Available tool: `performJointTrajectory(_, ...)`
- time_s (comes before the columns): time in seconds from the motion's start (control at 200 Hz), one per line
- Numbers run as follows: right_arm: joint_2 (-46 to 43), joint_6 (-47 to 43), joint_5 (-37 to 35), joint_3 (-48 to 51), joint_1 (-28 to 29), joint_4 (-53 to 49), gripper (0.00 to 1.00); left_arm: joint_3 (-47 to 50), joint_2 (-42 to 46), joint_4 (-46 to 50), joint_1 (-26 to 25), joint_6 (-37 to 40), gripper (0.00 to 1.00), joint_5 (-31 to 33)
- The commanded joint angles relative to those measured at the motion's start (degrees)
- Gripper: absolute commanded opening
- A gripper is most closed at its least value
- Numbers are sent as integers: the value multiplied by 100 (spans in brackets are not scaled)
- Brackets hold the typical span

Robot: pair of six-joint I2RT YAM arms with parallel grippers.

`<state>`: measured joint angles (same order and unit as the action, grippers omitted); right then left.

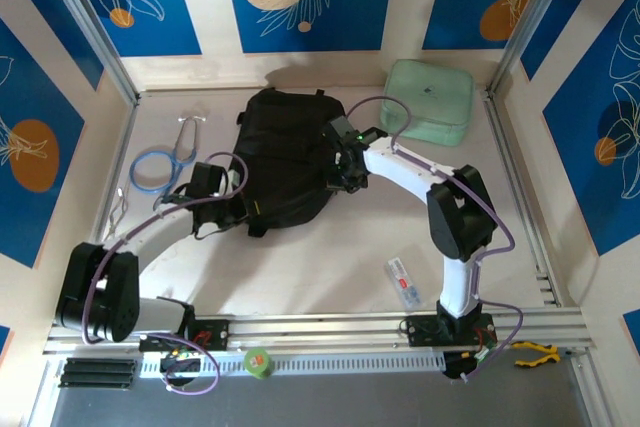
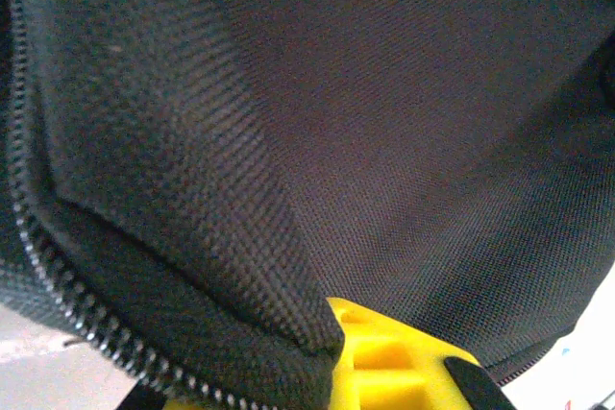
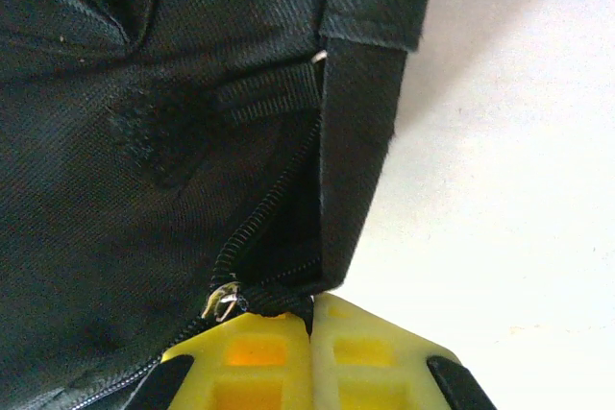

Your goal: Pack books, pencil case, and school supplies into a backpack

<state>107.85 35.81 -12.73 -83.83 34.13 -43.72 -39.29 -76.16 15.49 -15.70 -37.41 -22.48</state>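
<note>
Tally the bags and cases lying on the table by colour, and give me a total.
Black: 1, the backpack
Mint green: 1, the padded pouch
Translucent whitish: 1, the pencil case
Total: 3

The backpack (image 1: pixel 285 162) lies mid-worktop (image 1: pixel 330 257). A padded pouch (image 1: pixel 430 100) sits behind it to the right and a looped tube (image 1: pixel 134 171) to its left. The pencil case (image 1: pixel 402 282) lies near the front right.

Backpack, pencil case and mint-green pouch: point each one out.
backpack (image 1: pixel 285 162), top external view, central black fabric.
pencil case (image 1: pixel 403 283), top external view, its middle.
mint-green pouch (image 1: pixel 430 100), top external view, centre of top face.
</note>
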Motion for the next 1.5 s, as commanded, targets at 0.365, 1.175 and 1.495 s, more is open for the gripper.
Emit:
performJointTrajectory(0.365,-2190,903,313,2757,-143,516,0,624,1558,1851,-819,-357,34,283)
performJointTrajectory(1.175,-2049,810,1274,2145,-1278,1964,67,-3430,-1560,1039,-1103,1004,68,157)
performJointTrajectory(1.495,-1547,1072,2000,2274,-1751,2359,66,-5656,-3422,2604,-1655,3760,73,606)
